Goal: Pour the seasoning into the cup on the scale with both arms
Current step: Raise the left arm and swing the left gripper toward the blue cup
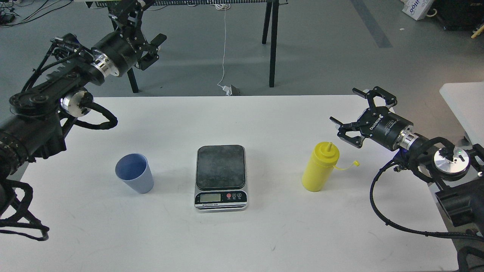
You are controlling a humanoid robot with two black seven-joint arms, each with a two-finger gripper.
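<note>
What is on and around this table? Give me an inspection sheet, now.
Surface: white table, faint scuffs.
Job's things: blue cup upright, left of scale; scale plate bare; yellow seasoning bottle upright on the right, cap off and hanging by its tether.
Clutter: nothing seen.
Hands: left hand raised beyond the table's far left corner, holding nothing; right hand open, beside the bottle, not touching.
Cables: black bundles on both arms; white cord on floor.
Surroundings: grey floor, black table legs.

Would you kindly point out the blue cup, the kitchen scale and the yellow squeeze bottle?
blue cup [137,181], head view, ribbed outer wall.
kitchen scale [221,166], head view, dark top plate.
yellow squeeze bottle [317,173], head view, body.
</note>
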